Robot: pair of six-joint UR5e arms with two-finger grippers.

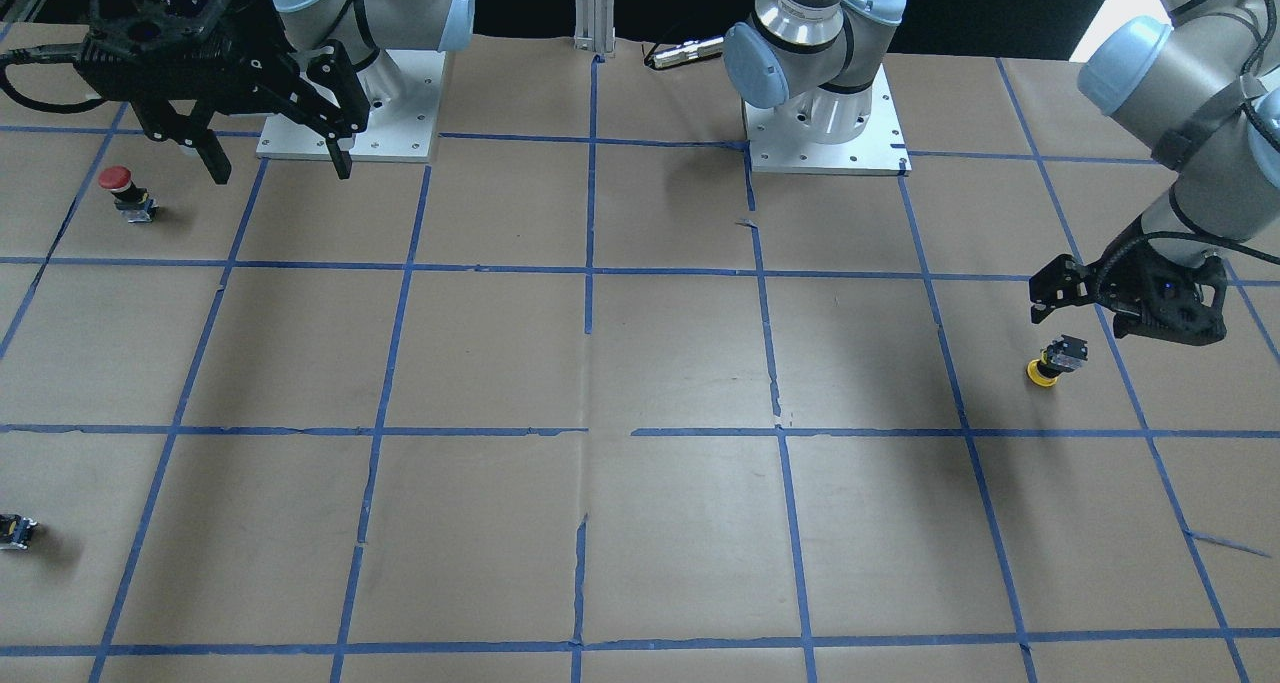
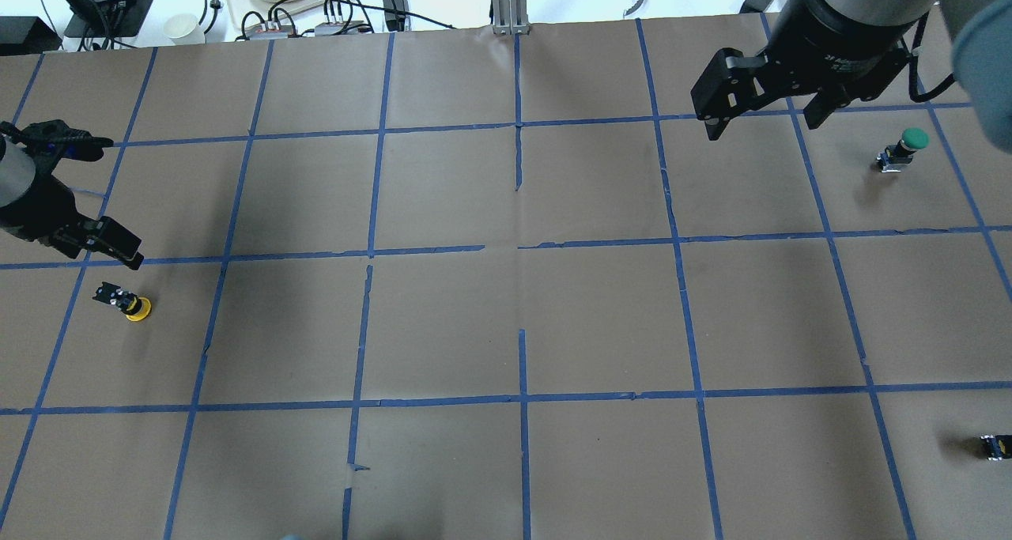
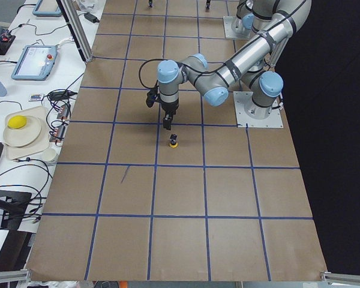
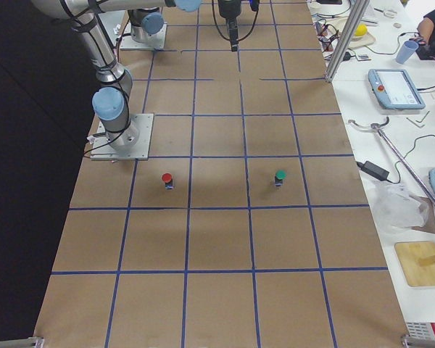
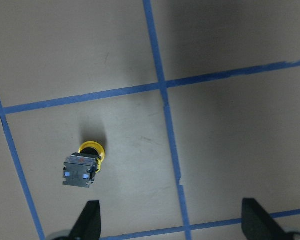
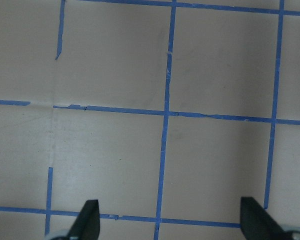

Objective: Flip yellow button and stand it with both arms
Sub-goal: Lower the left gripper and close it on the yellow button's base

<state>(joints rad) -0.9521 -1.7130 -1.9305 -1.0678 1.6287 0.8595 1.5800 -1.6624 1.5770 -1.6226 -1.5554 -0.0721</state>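
Any lettering in sight is too small to read. No label can be made out on the yellow button (image 1: 1048,361).

Take the left arm's base plate (image 1: 882,145) as the mark. The button sits out past the plate toward the robot's left and farther from the robot, inside one blue-taped square of the paper-covered table (image 1: 680,363). It rests on its yellow cap, with the black-and-grey body uppermost. Bare paper lies all round it. In the exterior left view the table runs on well beyond it toward that end, and both long edges are well apart from it.

The left gripper (image 5: 171,212) hangs above the table near the button, on the side toward the plate, and does not touch it. Its fingers (image 5: 91,220) stand wide apart with nothing between them. In the wrist view the button lies off-centre, nearer one finger than the other.

The right gripper (image 1: 282,171) is well apart from the plate, off toward the robot's right and out over the table. It is raised, spread wide and empty. A red button (image 1: 125,191) stands cap up farther out from the plate on that same side. A green button (image 2: 904,149) stands cap up farther from the robot than the red one.
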